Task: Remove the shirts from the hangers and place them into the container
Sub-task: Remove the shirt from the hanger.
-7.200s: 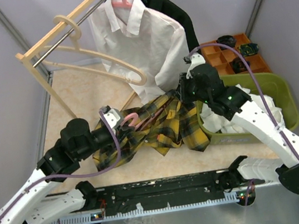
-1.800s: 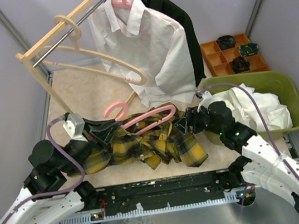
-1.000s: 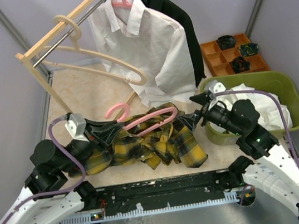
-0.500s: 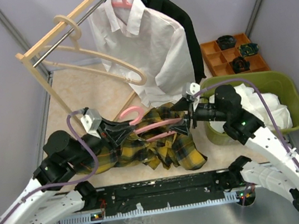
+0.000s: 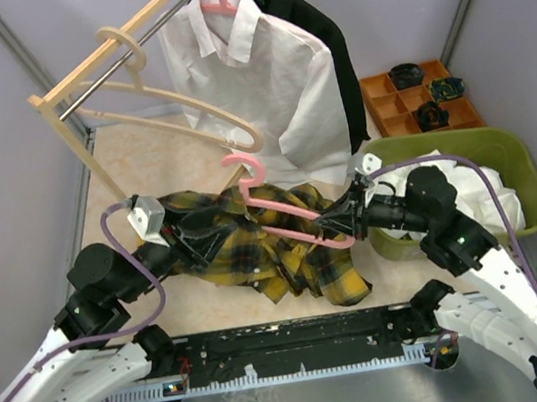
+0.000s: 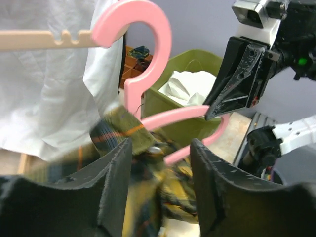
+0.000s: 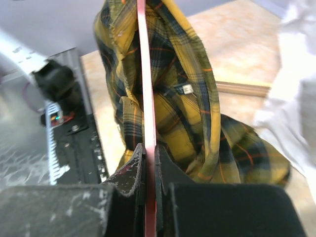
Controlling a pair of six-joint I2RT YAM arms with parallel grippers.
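My right gripper (image 5: 333,224) is clamped shut on one end of the pink hanger (image 5: 285,209). In the wrist view the hanger's thin edge (image 7: 143,74) runs straight out from between the fingers, with the plaid shirt (image 7: 182,94) draped on both sides of it. From above, the hook points up toward the rack (image 5: 97,65).

My left gripper (image 6: 160,148) has its fingers apart with plaid cloth in the gap, and I can't tell if they're actually pressing on it. The shirt is bunched on the surface (image 5: 152,168) between my two grippers, not in the basket (image 5: 526,178). The basket sits off to my right with a white shirt (image 5: 447,179) already inside.

Up on the rack, another white shirt (image 5: 261,81) hangs with a black shirt (image 5: 326,41) behind it, and a bare beige hanger (image 5: 185,112) dangles to their left.
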